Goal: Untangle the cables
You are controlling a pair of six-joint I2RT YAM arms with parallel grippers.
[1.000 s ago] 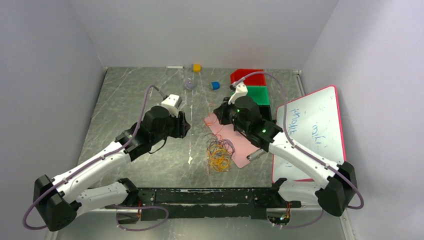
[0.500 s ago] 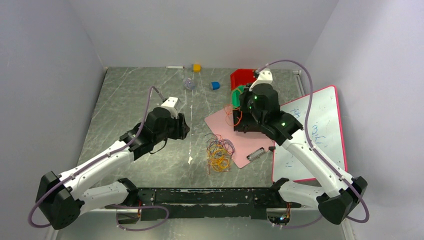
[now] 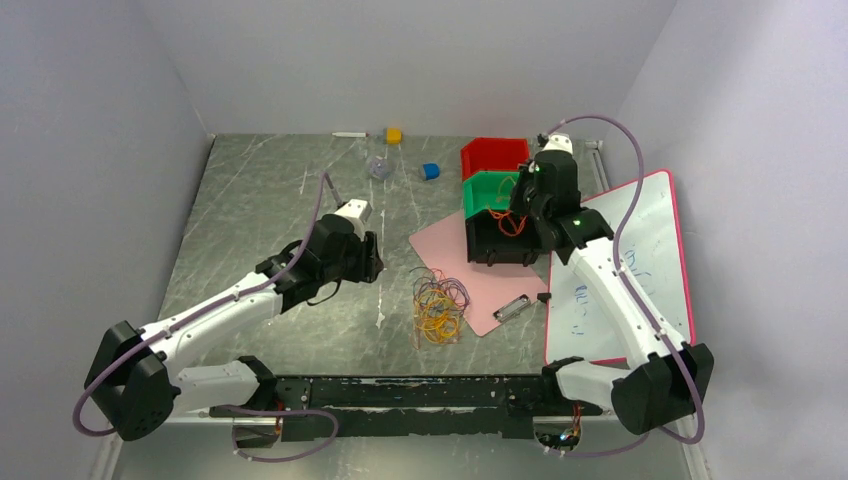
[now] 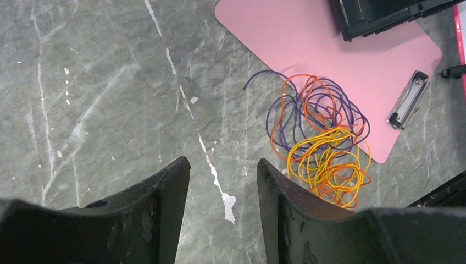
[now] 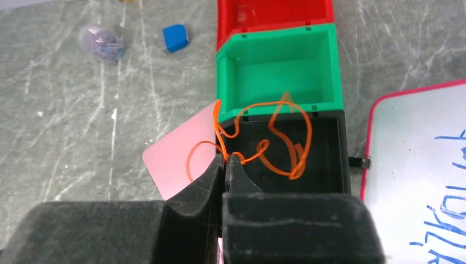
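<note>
Grey marbled worktop, boxed in by plain white walls, carries a sorting job in mid-course. The right claw is clenched on a single thin orange wire loop, which dangles over the open black plastic bin. One strand of the loop reaches toward the rim of the green plastic bin behind it, and another trails out above the corner of the flat pink clipboard. Whether the wire touches the bin floor cannot be told.

The rest of the cables, a small tangle of orange, yellow and dark purple wire loops, lies well apart from that claw, half on the clipboard's near edge and half on bare stone. The left claw hangs released and empty above the worktop, with the tangle near it, off to its right and slightly ahead.

The step in hand looks to be dropping one freed loop into a bin. The next move probably calls for centring the wire over the black bin before letting go, so no strand catches on a rim. After that, the left claw would need to shift right to reach the heap.
</note>
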